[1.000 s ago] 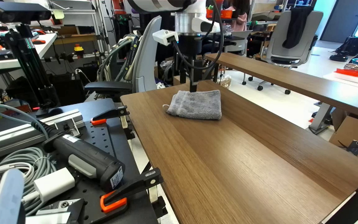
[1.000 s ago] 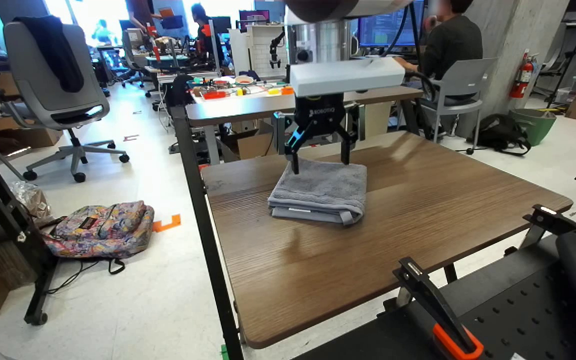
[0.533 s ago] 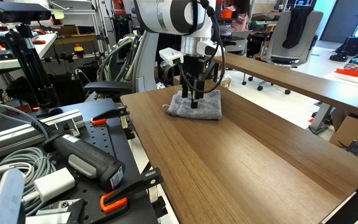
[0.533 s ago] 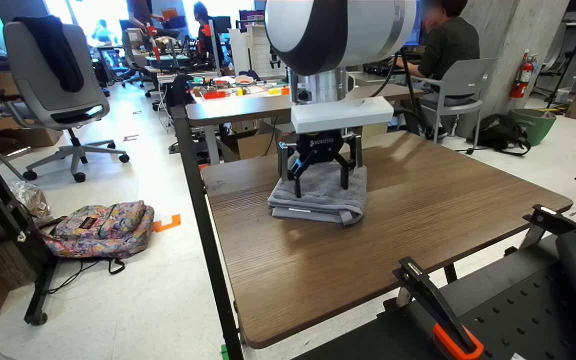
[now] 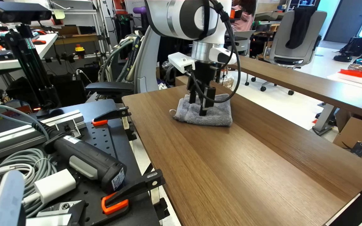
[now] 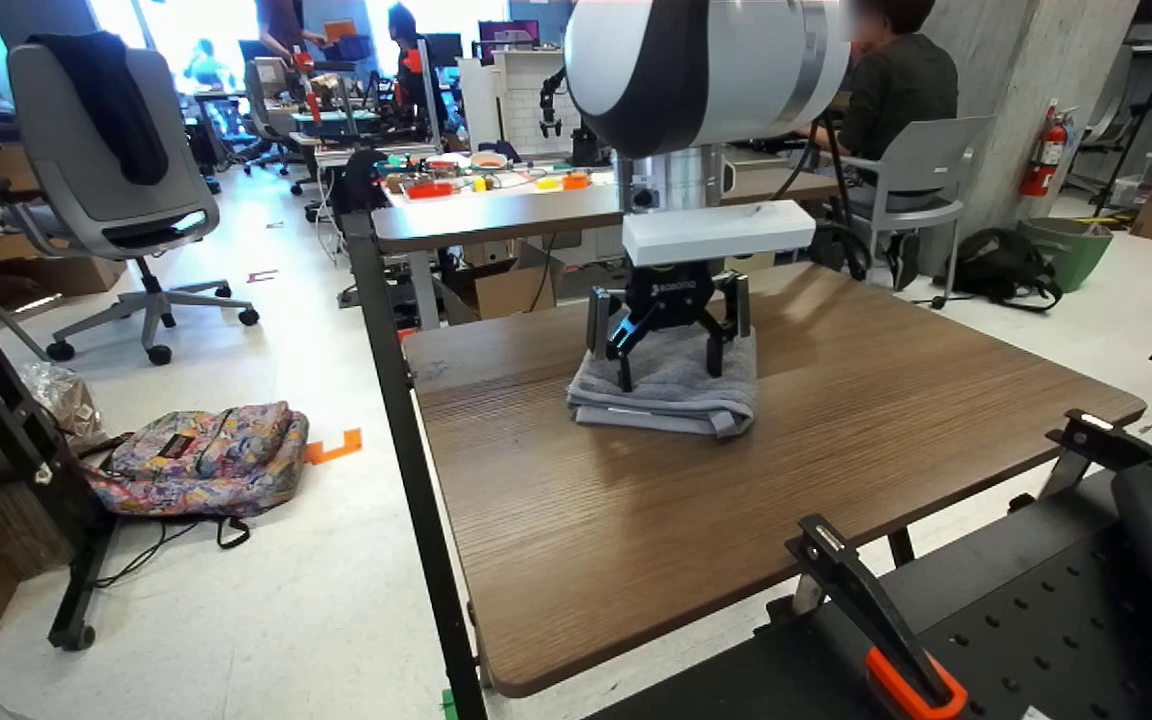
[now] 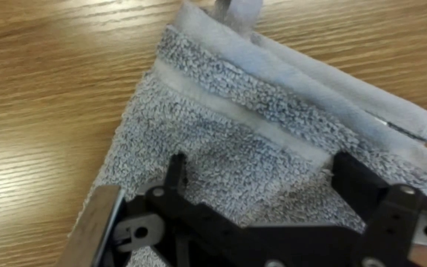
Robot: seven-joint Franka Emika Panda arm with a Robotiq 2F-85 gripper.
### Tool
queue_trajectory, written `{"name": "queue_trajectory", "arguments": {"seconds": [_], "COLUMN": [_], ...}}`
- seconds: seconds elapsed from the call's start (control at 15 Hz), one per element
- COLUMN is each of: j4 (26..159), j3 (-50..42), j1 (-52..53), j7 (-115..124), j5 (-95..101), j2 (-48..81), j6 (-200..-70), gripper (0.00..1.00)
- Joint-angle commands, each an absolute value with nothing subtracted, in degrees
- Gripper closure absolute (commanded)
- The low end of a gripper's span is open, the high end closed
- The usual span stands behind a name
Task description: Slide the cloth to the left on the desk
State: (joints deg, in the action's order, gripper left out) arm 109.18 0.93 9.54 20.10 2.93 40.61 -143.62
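The grey folded cloth (image 5: 220, 115) lies flat on the brown wood-grain desk (image 5: 247, 166), towards its far end in this exterior view. It also shows in an exterior view (image 6: 676, 408) and fills much of the wrist view (image 7: 213, 137). My gripper (image 5: 198, 108) points straight down with both fingertips pressed on the cloth's top. In an exterior view the gripper (image 6: 670, 380) has its fingers wide apart, with cloth surface between them. In the wrist view the open fingers (image 7: 260, 155) press into the pile, with slight rumples near the right tip.
A black perforated cart (image 5: 105, 141) stands along one desk edge, with orange-and-black clamps (image 5: 134, 188) and a dark handheld tool (image 5: 90, 163). A grey chair (image 5: 146, 69) stands by the far end. Another wooden table (image 5: 294, 78) runs behind the desk.
My gripper came down onto the cloth from above. The cloth then shifted with it, rightwards in both exterior views. The fingers stay apart.
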Motion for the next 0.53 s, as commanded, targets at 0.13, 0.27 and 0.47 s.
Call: {"name": "queue_trajectory", "arguments": {"seconds": [0.13,0.27,0.47], "j4": [108.31,107.49,106.09], "j3": [-3.05,-5.36,-8.67], "j1": [4.26,2.14,-1.03], "j7": [15.0,14.46,13.98], "j5": [2.02,2.59,3.1], "j2": [42.04,42.61,43.08], "j6": [-139.11,-138.09,-136.57], "gripper": [0.0,0.0,0.0]}}
